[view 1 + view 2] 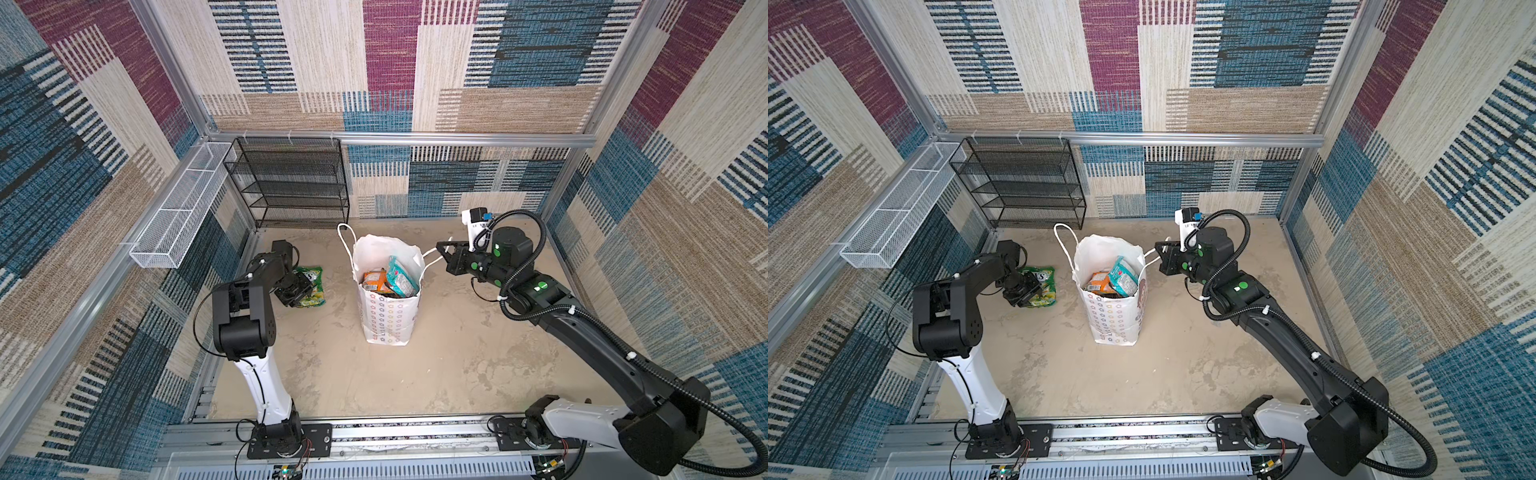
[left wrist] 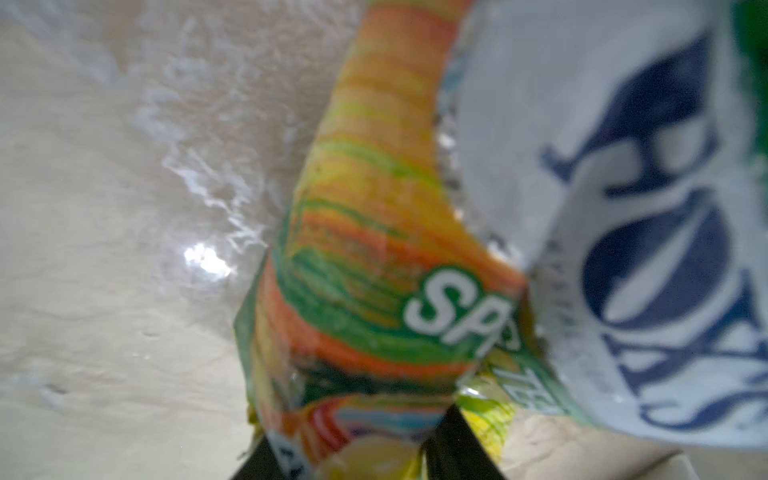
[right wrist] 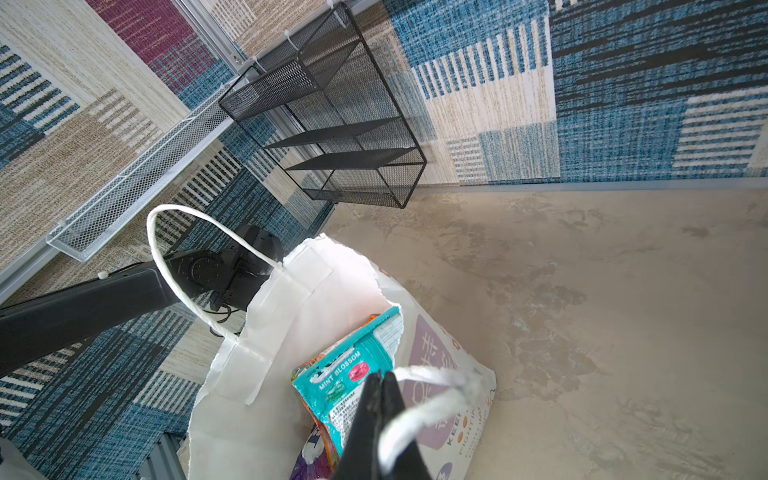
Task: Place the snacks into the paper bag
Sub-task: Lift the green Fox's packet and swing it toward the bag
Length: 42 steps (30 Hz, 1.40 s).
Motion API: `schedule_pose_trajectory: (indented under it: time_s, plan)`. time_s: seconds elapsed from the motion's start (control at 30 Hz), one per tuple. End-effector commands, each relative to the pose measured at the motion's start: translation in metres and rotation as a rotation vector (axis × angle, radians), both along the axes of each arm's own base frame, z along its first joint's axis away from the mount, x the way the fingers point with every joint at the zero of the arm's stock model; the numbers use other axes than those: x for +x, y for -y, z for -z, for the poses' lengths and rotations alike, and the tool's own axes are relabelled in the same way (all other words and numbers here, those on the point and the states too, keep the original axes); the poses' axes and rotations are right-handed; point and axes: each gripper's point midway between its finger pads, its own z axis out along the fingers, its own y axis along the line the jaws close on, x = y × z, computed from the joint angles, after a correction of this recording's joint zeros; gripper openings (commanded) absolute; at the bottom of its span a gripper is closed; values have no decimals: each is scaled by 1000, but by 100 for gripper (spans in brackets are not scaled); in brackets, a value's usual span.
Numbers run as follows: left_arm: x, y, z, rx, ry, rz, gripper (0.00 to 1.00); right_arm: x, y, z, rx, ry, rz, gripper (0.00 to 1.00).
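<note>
1. Two arms work at a sand-coloured table (image 1: 457, 353). The paper bag (image 1: 388, 316) (image 1: 1113, 316) stands upright and open near its middle, between the two grippers.
2. The right gripper (image 1: 442, 249) (image 3: 380, 415) is at the bag's right edge, at the height of the rim. In the right wrist view its two dark fingers are pressed together on a white cord handle (image 3: 436, 395), so this handle is clamped.
3. The second cord handle (image 1: 345, 241) (image 3: 166, 249) stands up free on the far left side of the bag.
4. Some snacks are already inside the bag: a teal packet (image 1: 401, 276) (image 3: 345, 374) marked "MINT BLOSSOM" stands highest, and an orange packet (image 1: 374, 280) (image 1: 1098, 282) leans beside it. More packets lie under them, mostly hidden.
5. One yellow-green packet (image 1: 311, 286) (image 1: 1040, 282) is on the table to the left of the bag, apart from it.
6. The left gripper (image 1: 297, 297) (image 2: 357, 461) is down on the near end of this packet. In the left wrist view, which is blurred, a dark finger stands on each side of the packet's end and the jaws are still closing on the packet.
7. Against the back wall stands a black mesh rack (image 1: 291, 183), and a white wire basket (image 1: 178, 208) hangs on the left wall. Both are well apart from the bag.
</note>
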Motion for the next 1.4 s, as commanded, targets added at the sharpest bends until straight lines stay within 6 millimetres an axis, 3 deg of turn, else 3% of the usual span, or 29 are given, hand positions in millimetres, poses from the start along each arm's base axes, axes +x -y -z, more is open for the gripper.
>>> schedule_pose_trajectory:
  time_s: [0.0,0.2,0.4,0.67,0.87,1.03,1.13,1.23,1.37]
  plan:
    - [-7,21,-2,-117,-5,-19,33,1,-4,-5,29,4,-12,0]
    - [-5,35,-34,-184,93,-21,23,-1,-3,-9,54,9,-7,0]
    - [-10,38,-94,-145,270,-4,20,-5,3,-19,67,33,11,0]
    - [-45,32,-203,-71,572,-31,19,-6,0,-20,72,36,-10,0]
    - [-77,50,-304,-177,831,-34,18,-9,-1,-22,79,38,-23,0]
    - [-100,84,-379,-216,1003,65,17,-12,2,-26,83,47,-19,0]
    - [-109,114,-409,-204,1070,169,16,-14,3,-28,84,52,-16,0]
    - [-110,149,-417,-219,1069,289,16,-16,4,-30,85,56,-15,0]
    - [-102,191,-401,-180,1002,443,15,-17,5,-32,85,58,-15,0]
